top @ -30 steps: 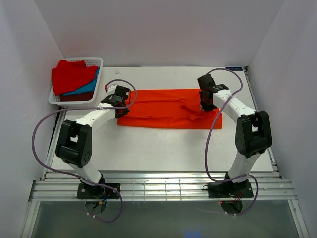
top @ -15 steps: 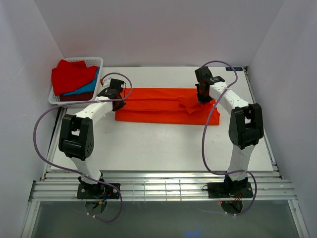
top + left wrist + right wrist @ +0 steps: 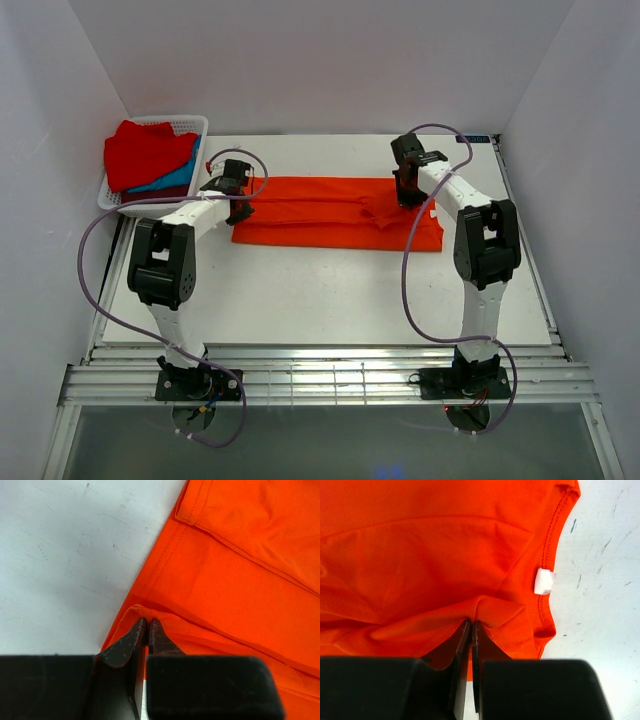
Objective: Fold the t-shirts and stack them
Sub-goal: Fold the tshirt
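The orange-red t-shirt (image 3: 330, 212), right of the basket (image 3: 188, 124), now lies farther back; left gripper (image 3: 146, 625) and right gripper (image 3: 471, 625) each clench its cloth.

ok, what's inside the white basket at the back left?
The basket holds a crumpled red t-shirt on top, a blue one under it, and dark maroon cloth lowest. Anything beneath is covered.

A scuffed white tabletop (image 3: 330, 290) fills a booth of plain pale walls: the back wall (image 3: 320, 60) at 12 o'clock, side walls at 9 (image 3: 40, 200) and 3 (image 3: 590, 200). A white plastic lattice basket (image 3: 190, 125) sits at 10 o'clock. Aluminium rails (image 3: 330, 382) line the 6 o'clock edge under even, soft light.
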You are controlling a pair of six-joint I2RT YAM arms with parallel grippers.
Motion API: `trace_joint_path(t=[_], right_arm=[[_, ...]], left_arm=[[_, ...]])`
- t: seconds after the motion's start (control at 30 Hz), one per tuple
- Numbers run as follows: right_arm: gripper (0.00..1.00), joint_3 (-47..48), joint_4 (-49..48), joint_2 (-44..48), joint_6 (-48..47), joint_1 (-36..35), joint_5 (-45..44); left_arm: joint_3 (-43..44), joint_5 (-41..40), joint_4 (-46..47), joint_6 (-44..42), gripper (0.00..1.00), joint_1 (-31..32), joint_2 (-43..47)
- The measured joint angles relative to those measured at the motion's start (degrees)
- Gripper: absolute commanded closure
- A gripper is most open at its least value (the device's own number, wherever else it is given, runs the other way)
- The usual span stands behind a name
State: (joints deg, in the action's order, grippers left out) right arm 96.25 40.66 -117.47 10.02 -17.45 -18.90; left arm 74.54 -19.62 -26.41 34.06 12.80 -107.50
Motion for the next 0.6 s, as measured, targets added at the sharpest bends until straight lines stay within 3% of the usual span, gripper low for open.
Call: trace_joint_path(t=[0.6], right_arm=[[0.92,6.05,1.2,-4.07,-0.24,1.57,0.07]], left_arm=[[5.4,1.57,1.38,-0.63,1.0,-2.56,-5.57]])
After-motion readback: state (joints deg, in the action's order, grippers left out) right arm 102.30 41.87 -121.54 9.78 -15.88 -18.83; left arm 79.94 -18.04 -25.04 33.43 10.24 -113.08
